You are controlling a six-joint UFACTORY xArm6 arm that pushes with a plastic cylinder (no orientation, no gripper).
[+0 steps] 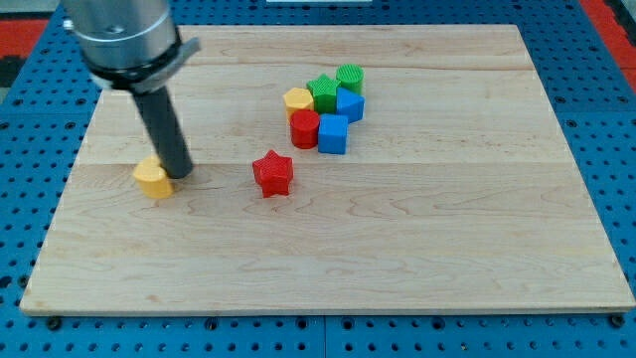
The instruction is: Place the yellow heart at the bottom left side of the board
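Camera view takes in the wooden board [417,249] first, a pale plank surface filling most of the picture and resting on a blue perforated table [611,119] that shows round its edges. Next in size is the arm's grey cylindrical housing [124,35] at the view's top left, from which the dark rod [164,129] drops at a slight slant to the board. I have no fingers or jaws to open or shut, only the rod; my tip [180,175] sits on the wood in the left half of the board.

Well to the view's right of my tip and a little toward the view's top lies a tight cluster of six blocks, each touching or just beside its neighbours: a blue cube [333,133], a red cylinder [304,128], a blue triangular block [350,103], a green star [322,91], a green cylinder [350,78] and a yellow hexagon [298,101].

Between my tip and that cluster, level with the tip on its right, the red star [272,173] stands alone.

Smallest and closest, the yellow heart [153,179] lies just to the view's left of my tip, touching the rod's lower end or very nearly so, near the board's left edge at about mid-height.
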